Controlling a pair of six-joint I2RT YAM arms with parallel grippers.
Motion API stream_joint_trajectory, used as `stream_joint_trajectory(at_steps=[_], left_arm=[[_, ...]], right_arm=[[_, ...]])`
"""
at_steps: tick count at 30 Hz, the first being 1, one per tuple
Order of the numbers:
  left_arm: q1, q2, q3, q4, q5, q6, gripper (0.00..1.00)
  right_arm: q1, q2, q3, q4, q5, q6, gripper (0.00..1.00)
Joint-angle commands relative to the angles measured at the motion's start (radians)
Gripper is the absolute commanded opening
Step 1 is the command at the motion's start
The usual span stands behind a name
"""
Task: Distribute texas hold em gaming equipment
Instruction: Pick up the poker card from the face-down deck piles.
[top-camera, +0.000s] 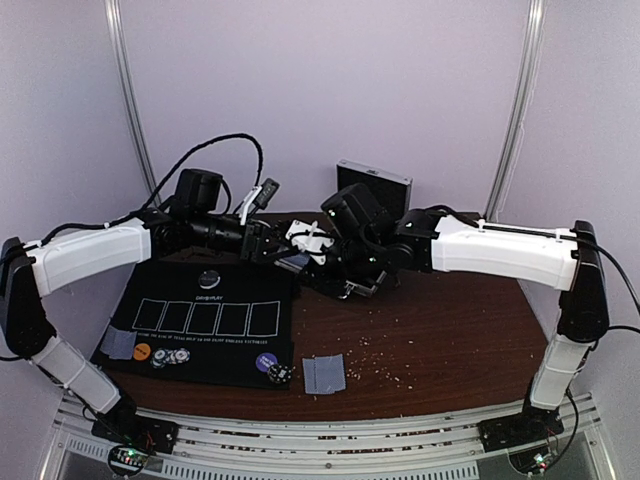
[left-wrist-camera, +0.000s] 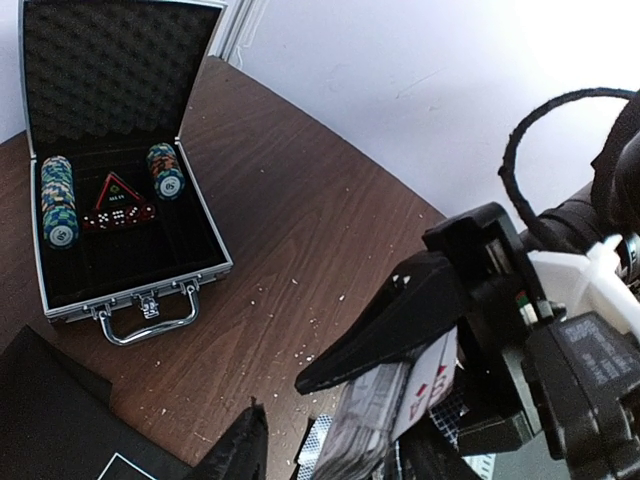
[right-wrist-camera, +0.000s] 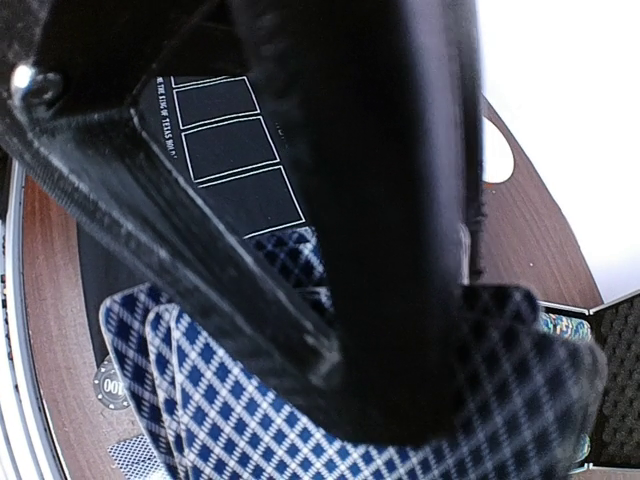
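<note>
My right gripper is shut on a deck of blue-and-white diamond-backed cards, held above the table's back middle. The deck shows edge-on in the left wrist view, with a red-pipped face on its far side. My left gripper stands open around the deck's end: its upper finger stands apart from the deck and its lower finger is next to it. Two dealt piles of cards lie face down. Striped chips, an orange disc and a purple disc sit at the mat's near edge.
A black mat with a row of card outlines covers the left half of the table. An open aluminium case with chip stacks and red dice stands at the back. Pale crumbs dot the brown wood.
</note>
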Motion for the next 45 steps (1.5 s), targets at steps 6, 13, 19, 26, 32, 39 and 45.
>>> stream_joint_trajectory(at_steps=[6,13,19,26,32,39,45], left_arm=[[0.028,-0.039,0.025,-0.091,-0.09,0.055,0.37],[0.027,-0.039,0.036,-0.11,-0.083,0.07,0.32],[0.019,0.001,0.075,-0.079,0.027,0.069,0.55],[-0.009,0.056,0.1,-0.052,-0.011,0.063,0.55],[-0.003,0.023,0.099,-0.132,-0.135,0.12,0.35],[0.035,-0.024,0.085,-0.152,-0.132,0.134,0.26],[0.035,-0.027,0.071,-0.15,0.015,0.154,0.19]], right_arm=[[-0.003,-0.04,-0.027,0.02,0.038,-0.003,0.41],[-0.002,-0.036,-0.021,0.019,0.038,-0.002,0.41],[-0.002,-0.024,-0.011,0.012,0.026,0.001,0.41],[-0.002,-0.017,0.001,0.007,0.018,0.004,0.41],[-0.003,-0.039,-0.018,0.014,0.033,0.0,0.41],[-0.007,-0.041,-0.023,0.017,0.037,0.002,0.41],[-0.008,-0.043,-0.021,0.016,0.038,0.0,0.41]])
